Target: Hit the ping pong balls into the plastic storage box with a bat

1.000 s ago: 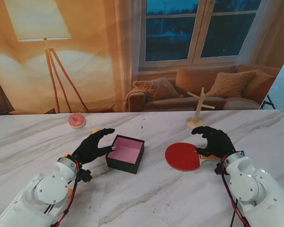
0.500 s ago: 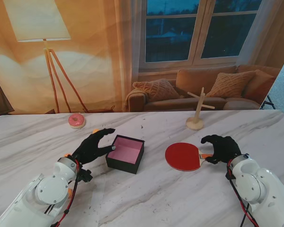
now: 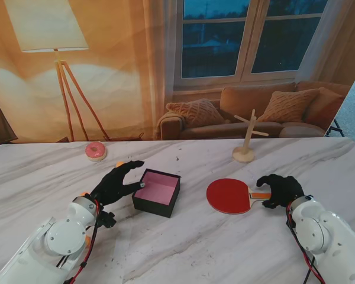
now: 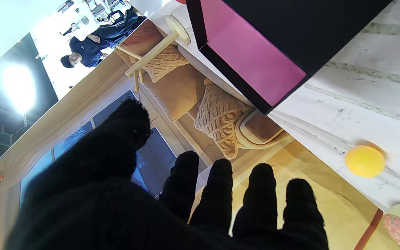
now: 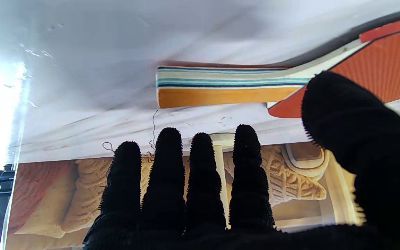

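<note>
From the stand, the right hand [image 3: 279,190] is seen to have drawn back rightward off the red blade to the handle of the bat [image 3: 229,196], lying flat on the desk [image 3: 183,248] right of the storage box [image 3: 157,193]. In the right wrist view, its fingers [image 5: 203,166] are spread and nothing is grasped. The left hand [image 3: 115,183], released, has stayed beside the box, a ping pong ball [image 4: 364,161] near.
</note>
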Tool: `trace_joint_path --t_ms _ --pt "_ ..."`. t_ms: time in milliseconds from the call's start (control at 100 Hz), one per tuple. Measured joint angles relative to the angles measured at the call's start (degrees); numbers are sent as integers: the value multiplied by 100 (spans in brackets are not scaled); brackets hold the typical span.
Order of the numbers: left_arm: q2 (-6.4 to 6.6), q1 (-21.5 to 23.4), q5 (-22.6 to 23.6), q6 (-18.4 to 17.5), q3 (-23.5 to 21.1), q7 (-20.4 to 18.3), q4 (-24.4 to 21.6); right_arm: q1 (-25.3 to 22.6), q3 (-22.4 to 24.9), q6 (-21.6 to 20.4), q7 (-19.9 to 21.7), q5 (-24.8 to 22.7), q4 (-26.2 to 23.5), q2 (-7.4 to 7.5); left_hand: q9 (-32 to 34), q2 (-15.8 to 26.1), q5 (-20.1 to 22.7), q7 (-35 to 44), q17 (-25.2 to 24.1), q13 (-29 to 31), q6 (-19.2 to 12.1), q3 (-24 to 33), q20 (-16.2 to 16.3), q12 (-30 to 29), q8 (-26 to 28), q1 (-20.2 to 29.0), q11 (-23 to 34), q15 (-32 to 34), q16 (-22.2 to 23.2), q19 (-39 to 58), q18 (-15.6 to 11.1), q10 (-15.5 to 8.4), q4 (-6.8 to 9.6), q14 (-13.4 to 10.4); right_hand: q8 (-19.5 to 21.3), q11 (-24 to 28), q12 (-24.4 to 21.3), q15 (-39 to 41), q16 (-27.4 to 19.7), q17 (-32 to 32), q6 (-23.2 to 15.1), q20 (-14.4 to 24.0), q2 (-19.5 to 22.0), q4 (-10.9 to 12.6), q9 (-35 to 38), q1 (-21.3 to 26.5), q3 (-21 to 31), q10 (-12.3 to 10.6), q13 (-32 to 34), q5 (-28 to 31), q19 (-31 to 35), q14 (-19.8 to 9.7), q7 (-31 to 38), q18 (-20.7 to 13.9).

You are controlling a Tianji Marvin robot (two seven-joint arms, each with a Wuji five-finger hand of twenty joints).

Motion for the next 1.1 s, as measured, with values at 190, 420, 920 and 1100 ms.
trace_joint_path --t_ms 190,420,920,1100 --pt "-1 -9 -2 5 7 0 5 136 -118 129 -84 12 232 2 0 1 0 0 0 0 0 -50 1 1 0 0 -2 0 1 0 0 1 0 1 25 68 0 7 0 13 0 0 0 0 0 9 0 0 2 0 0 0 0 0" --pt "-3 -18 -6 10 12 -1 10 293 -305 231 -232 9 521 12 0 5 1 0 0 0 0 -51 1 3 0 0 -4 0 1 0 0 1 0 2 82 208 1 184 0 73 -1 -1 1 0 3 35 0 0 34 0 76 0 81 0" --pt "-6 -29 -22 15 26 4 19 526 -596 463 -681 -1 928 -7 0 7 1 0 0 0 0 -127 4 11 0 0 -57 0 1 0 1 1 1 2 941 775 494 530 147 76 -45 26 4 0 136 299 70 138 123 692 630 -32 1267 5" --pt "-7 -30 -30 27 28 -1 19 589 -639 493 -607 -6 938 -4 0 7 1 0 0 0 0 -127 4 12 0 0 -57 0 1 0 1 2 1 2 1058 801 504 561 148 76 -168 26 85 0 187 419 117 164 126 971 722 -9 1426 5"
